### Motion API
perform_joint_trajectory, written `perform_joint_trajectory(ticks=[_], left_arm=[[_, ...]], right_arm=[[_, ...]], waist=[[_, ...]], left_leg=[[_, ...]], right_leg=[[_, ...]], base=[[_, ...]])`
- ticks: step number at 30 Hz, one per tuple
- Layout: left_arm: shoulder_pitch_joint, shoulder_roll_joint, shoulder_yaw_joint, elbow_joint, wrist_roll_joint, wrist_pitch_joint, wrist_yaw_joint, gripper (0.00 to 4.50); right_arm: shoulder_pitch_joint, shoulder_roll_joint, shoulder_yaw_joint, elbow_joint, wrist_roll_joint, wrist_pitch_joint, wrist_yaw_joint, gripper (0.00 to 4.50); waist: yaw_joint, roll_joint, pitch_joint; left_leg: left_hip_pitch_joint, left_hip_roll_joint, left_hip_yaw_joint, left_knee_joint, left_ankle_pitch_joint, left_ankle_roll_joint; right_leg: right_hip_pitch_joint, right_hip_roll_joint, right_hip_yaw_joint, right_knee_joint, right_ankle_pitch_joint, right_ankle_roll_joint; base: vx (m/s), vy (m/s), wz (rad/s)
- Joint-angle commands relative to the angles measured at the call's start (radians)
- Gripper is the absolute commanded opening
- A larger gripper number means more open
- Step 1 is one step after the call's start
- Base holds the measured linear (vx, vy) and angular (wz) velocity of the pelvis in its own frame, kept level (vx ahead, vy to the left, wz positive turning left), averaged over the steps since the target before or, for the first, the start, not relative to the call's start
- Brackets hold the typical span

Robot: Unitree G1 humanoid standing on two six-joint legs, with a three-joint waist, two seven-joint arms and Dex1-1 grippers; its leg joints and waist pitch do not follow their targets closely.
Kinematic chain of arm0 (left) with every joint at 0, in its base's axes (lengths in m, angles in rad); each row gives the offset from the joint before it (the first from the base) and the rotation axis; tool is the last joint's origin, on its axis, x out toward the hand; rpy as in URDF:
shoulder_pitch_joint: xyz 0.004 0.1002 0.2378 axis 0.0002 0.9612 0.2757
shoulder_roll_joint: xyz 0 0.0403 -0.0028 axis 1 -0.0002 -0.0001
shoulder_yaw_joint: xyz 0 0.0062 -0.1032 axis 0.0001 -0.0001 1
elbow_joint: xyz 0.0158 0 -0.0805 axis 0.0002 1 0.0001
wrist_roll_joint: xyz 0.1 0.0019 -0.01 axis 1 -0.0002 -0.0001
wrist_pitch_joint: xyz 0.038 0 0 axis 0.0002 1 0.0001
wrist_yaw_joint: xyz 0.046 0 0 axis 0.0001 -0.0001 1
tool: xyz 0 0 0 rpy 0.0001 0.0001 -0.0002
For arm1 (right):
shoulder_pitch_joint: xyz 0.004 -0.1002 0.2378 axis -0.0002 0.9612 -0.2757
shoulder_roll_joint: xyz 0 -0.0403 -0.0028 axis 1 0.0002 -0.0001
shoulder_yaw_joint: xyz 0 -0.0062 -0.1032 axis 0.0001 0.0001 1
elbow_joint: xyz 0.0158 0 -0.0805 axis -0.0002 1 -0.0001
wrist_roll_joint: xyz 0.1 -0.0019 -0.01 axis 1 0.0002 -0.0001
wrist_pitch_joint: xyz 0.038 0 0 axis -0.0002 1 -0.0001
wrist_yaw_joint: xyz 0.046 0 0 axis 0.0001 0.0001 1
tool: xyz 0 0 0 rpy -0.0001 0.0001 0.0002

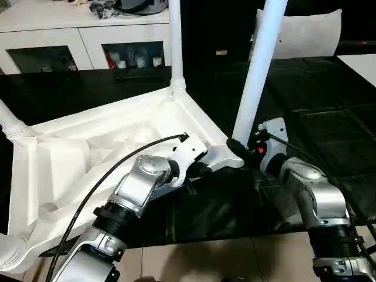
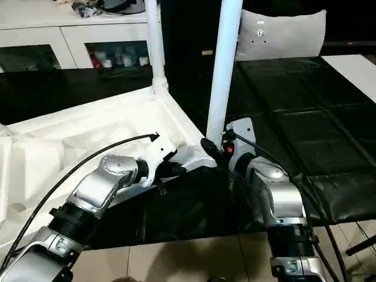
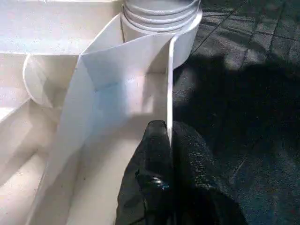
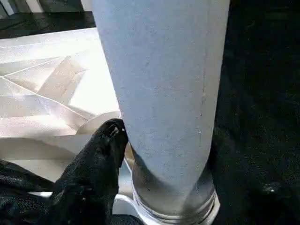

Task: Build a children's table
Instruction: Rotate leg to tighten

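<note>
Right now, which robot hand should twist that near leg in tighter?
Probably the right. The right gripper already sits at the base of the near leg, fingers around it. The left gripper is busy, shut on the tabletop's rim, steadying it.

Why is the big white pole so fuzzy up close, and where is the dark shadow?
In the right wrist view the table leg stands so near the lens that it looks soft, grainy and very wide. In the left wrist view a dark shadow lies on the black mat beside the tabletop's wall, while the ribs look bright. In the left eye view the silver forearm shows small glints.
</note>
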Motion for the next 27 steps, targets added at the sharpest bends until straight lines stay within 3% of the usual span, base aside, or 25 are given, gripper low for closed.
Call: perform_joint_trajectory(ticks=[1, 4, 8, 12, 18, 19, 27], left_arm=[[-0.022, -0.006, -0.011, -0.035, -0.008, -0.048, 0.006, 0.0], [-0.011, 0.06, -0.035, -0.027, 0.008, -0.125, -0.071, 0.0], [-0.007, 0.103, -0.048, -0.022, 0.009, -0.177, -0.129, 0.0], [0.003, 0.175, -0.059, -0.025, -0.027, -0.283, -0.262, 0.0], [0.008, 0.263, -0.096, -0.039, -0.056, -0.349, -0.439, 0.0], [0.007, 0.268, -0.097, -0.034, -0.056, -0.363, -0.45, 0.0], [0.004, 0.325, -0.124, -0.049, -0.082, -0.399, -0.587, 0.0]], right_arm=[[0.016, 0.03, 0.068, -0.009, 0.036, 0.001, 0.082, 3.2], [0.022, -0.038, 0.057, -0.004, 0.062, -0.045, 0.18, 3.57], [0.022, -0.107, 0.075, -0.008, 0.065, -0.047, 0.272, 4.01], [0.014, -0.228, 0.104, -0.002, 0.05, -0.067, 0.418, 4.23], [0.017, -0.317, 0.147, -0.025, 0.079, -0.098, 0.608, 4.23], [0.02, -0.328, 0.158, -0.026, 0.08, -0.105, 0.629, 4.23], [0.023, -0.348, 0.181, -0.027, 0.124, -0.103, 0.73, 3.52]], waist=[[0.003, -0.017, -0.061], [0.004, -0.015, -0.064], [0.006, -0.015, -0.066], [0.012, -0.016, -0.066], [0.027, -0.019, -0.066], [0.028, -0.023, -0.067], [0.043, -0.023, -0.065]], left_leg=[[-0.011, 0.021, -0.006, -0.065, -0.13, 0.075], [-0.011, 0.024, -0.007, -0.064, -0.13, 0.08], [-0.015, 0.025, -0.005, -0.058, -0.095, 0.095], [-0.012, 0.029, -0.005, -0.058, -0.11, 0.1], [-0.011, 0.035, -0.002, -0.055, -0.103, 0.111], [-0.01, 0.036, -0.002, -0.055, -0.104, 0.11], [-0.011, 0.037, -0.002, -0.057, -0.12, 0.088]], right_leg=[[0.062, -0.052, 0.043, -0.084, -0.339, -0.118], [0.064, -0.053, 0.045, -0.081, -0.322, -0.115], [0.064, -0.052, 0.046, -0.07, -0.234, -0.157], [0.063, -0.054, 0.046, -0.07, -0.261, -0.162], [0.059, -0.056, 0.048, -0.061, -0.234, -0.188], [0.058, -0.056, 0.048, -0.062, -0.24, -0.187], [0.058, -0.059, 0.05, -0.062, -0.284, -0.173]], base=[[0.0, 0.0, 0.0], [0.0, 0.0, 0.0], [0.0, 0.0, 0.0], [0.0, 0.0, 0.0], [0.0, 0.0, 0.0], [0.0, 0.0, 0.0], [0.0, 0.0, 0.0]])
